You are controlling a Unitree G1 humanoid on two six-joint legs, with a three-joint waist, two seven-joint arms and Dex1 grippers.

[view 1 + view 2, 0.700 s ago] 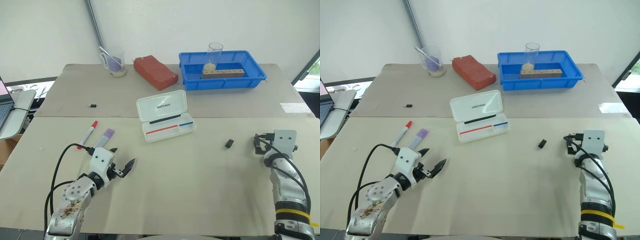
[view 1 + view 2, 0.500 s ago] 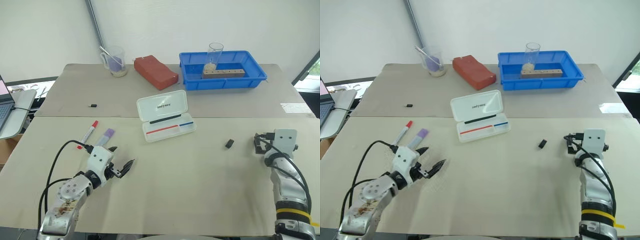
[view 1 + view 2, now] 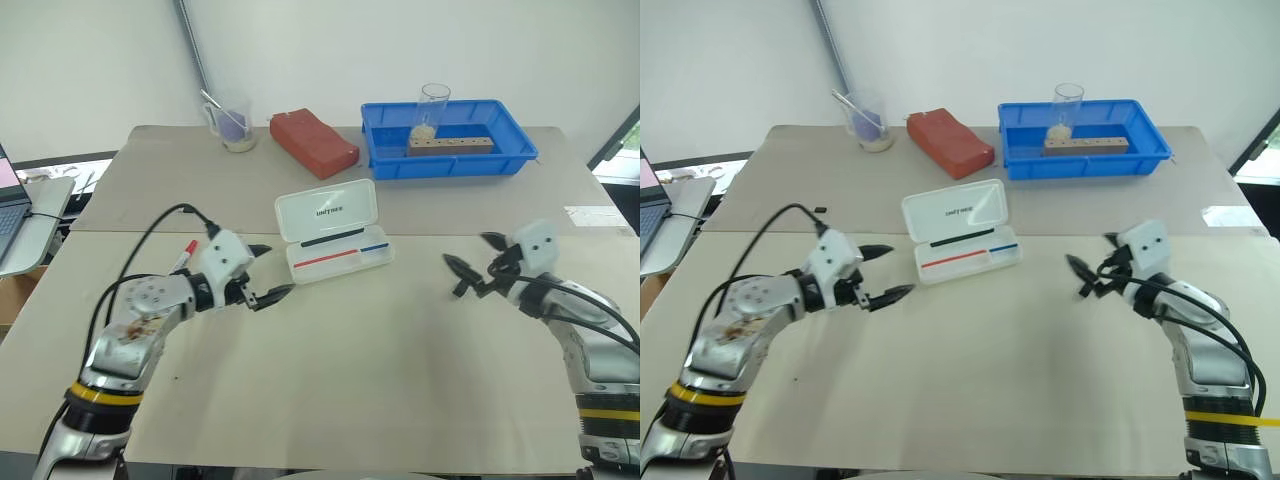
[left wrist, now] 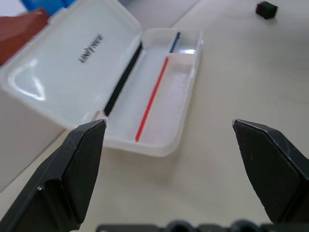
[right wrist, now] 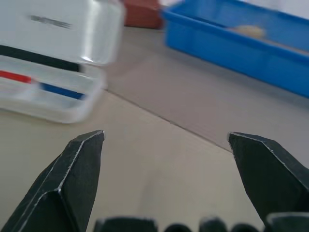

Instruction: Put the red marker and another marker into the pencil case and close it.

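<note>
A blue tray [image 3: 455, 158] is sitting at the far side of the bench [image 3: 380, 350], holding a wooden block [image 3: 449, 146] with a row of holes and a clear glass [image 3: 431, 110] with something pale at its bottom. Left of the tray, a red brick-shaped block [image 3: 313, 144] is lying at an angle. Further left, a clear measuring cup [image 3: 234, 124] is standing with a stick leaning in it. A small black piece [image 3: 821, 210] is resting alone on the bench's far left part. A laptop [image 3: 20, 203] is sitting on a stand off the bench's left edge.
</note>
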